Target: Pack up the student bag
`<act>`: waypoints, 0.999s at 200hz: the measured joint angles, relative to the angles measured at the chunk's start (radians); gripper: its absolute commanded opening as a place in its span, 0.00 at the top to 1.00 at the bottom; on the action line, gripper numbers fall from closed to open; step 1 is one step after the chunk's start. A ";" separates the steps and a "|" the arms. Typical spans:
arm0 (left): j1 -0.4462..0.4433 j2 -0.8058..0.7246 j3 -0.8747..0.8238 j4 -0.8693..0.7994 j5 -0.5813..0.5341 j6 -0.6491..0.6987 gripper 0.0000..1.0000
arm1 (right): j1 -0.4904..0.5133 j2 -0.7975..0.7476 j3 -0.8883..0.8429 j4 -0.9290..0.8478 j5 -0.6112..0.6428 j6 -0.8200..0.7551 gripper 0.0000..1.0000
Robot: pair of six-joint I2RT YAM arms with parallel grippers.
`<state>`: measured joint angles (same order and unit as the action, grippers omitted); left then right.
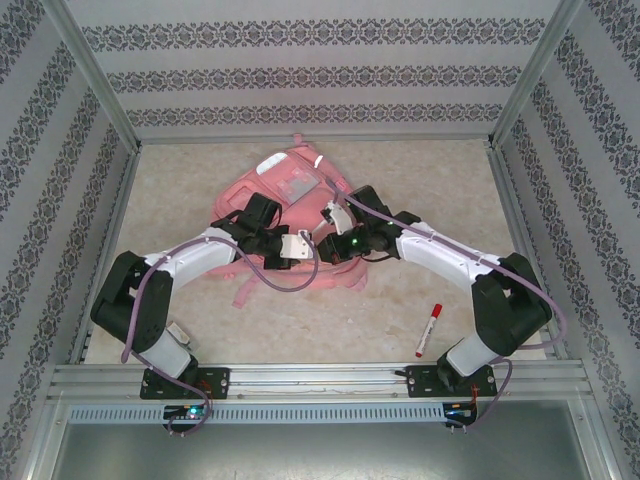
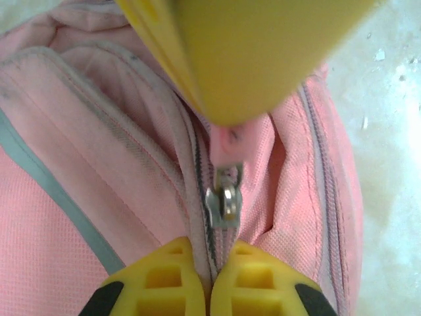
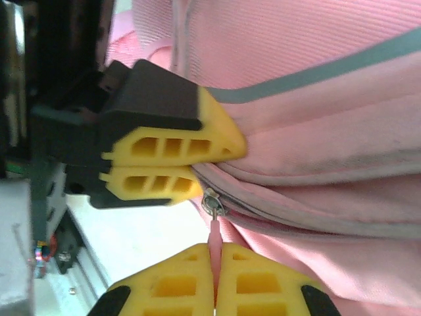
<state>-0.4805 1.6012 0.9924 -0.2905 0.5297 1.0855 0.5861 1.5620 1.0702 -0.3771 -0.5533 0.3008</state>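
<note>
Packing looked barely begun. The large, soft pink fabric student bag [image 1: 290, 190] lay flat in the upper middle of the top view, on the pale mottled table [image 1: 420, 180], with both arms reaching to its near edge.

In the right wrist view, the right gripper [image 3: 216, 280] had its yellow fingers pressed together on the narrow pink fabric pull tab [image 3: 214, 234] at the bottom centre. The tab hung from the small silver metal zip slider [image 2: 223, 201]. In the left wrist view, the left gripper [image 2: 214, 280] was clamped on the student bag's fabric at the zip seam, just below the slider, at the bottom centre of the frame.

The run of zip teeth that showed beside the slider appeared closed, so the pocket seemed not yet opened. A slim white marker pen with a red cap [image 1: 429, 330] lay on the table in the lower right of the top view, well apart from the bag.

By my judgement, the zip still had to be drawn open, the pen put inside and the pocket closed.
</note>
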 measured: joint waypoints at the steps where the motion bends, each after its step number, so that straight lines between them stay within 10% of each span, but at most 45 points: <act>1: 0.000 -0.001 0.000 0.000 0.000 0.002 1.00 | -0.001 -0.001 0.000 -0.002 0.003 -0.003 1.00; 171: 0.217 -0.093 -0.083 0.069 0.196 0.078 0.90 | -0.249 0.037 -0.026 0.104 0.227 -0.092 1.00; 200: 0.326 0.000 0.004 0.043 0.191 -0.005 0.60 | -0.164 -0.041 -0.072 0.135 0.251 -0.087 1.00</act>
<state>-0.1543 1.6016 0.9966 -0.2474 0.7204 1.0809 0.4217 1.5208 0.9985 -0.2417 -0.3019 0.2142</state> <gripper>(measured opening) 0.327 0.043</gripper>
